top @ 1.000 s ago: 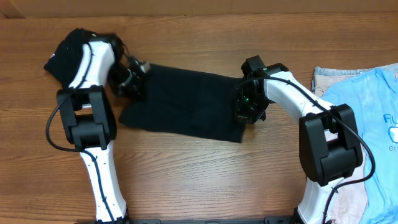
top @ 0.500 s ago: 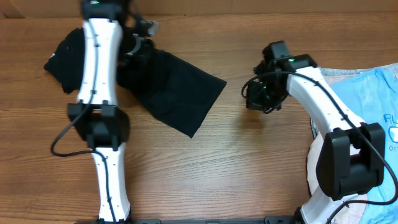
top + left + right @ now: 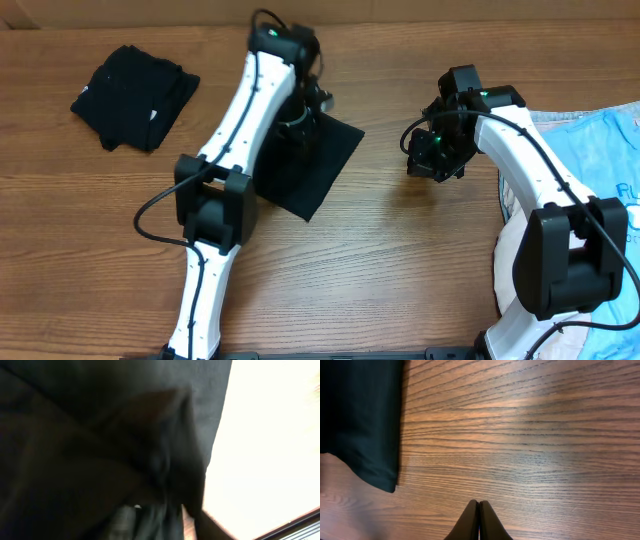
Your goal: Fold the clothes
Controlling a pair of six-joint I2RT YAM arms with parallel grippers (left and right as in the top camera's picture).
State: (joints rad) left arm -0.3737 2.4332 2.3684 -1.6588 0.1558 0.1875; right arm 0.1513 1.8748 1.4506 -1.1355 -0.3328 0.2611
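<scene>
Over table [image 3: 400, 270], left claw [image 3: 302, 120] opening over black garment [image 3: 325, 165], right claw [image 3: 479, 506] closed

Robot lab or data-collection bench, not a home. Wood-grain table [image 3: 400, 280] with two white-and-black arms based at its near edge: left arm [image 3: 255, 100], right arm [image 3: 520, 150]. A loose black cable [image 3: 150, 215] loops off the left one. Clothes are staged at the sides: light blue T-shirt [image 3: 590, 160], folded black garment [image 3: 130, 95].

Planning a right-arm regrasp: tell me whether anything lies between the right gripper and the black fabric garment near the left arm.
Nothing visible does. Only bare wooden table separates the shut right gripper from the black fabric garment.
</scene>
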